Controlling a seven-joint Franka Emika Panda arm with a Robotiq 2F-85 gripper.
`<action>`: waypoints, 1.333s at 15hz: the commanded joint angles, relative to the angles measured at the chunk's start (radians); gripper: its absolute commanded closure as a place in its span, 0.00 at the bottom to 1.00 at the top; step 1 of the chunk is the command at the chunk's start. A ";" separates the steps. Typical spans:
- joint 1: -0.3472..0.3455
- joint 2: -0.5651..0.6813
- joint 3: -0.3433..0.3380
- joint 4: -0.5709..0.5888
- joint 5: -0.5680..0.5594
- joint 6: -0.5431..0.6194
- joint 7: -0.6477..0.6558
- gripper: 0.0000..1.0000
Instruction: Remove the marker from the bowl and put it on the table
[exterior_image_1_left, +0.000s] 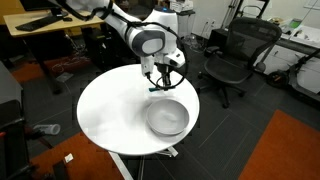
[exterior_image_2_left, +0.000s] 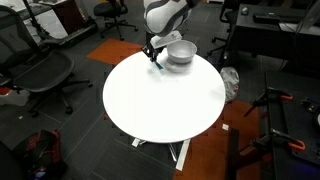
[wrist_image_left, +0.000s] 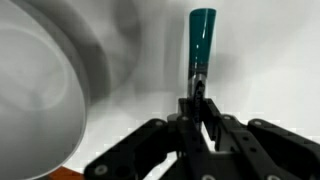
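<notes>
My gripper (wrist_image_left: 199, 98) is shut on the marker (wrist_image_left: 201, 40), a teal-green stick that juts forward from the fingertips over the white table (wrist_image_left: 270, 50). The silver bowl (wrist_image_left: 35, 90) fills the left of the wrist view, beside the marker and apart from it. In an exterior view the gripper (exterior_image_1_left: 161, 85) hangs just above the table (exterior_image_1_left: 110, 110), at the far rim of the bowl (exterior_image_1_left: 167, 118), with the marker (exterior_image_1_left: 160, 88) at its tips. In an exterior view the gripper (exterior_image_2_left: 156, 58) sits left of the bowl (exterior_image_2_left: 181, 52) near the table's (exterior_image_2_left: 160, 100) far edge.
Black office chairs (exterior_image_1_left: 232, 55) stand behind the table and another (exterior_image_2_left: 45, 75) stands to its side. A light-wood desk (exterior_image_1_left: 45, 25) is at the back. A tripod (exterior_image_2_left: 275, 120) stands on the floor by an orange carpet patch (exterior_image_1_left: 285, 150).
</notes>
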 joint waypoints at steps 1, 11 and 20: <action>-0.006 0.047 -0.003 0.091 -0.017 -0.076 0.043 0.95; -0.008 0.099 -0.001 0.170 -0.017 -0.138 0.064 0.34; -0.018 0.067 0.021 0.146 -0.007 -0.121 0.022 0.00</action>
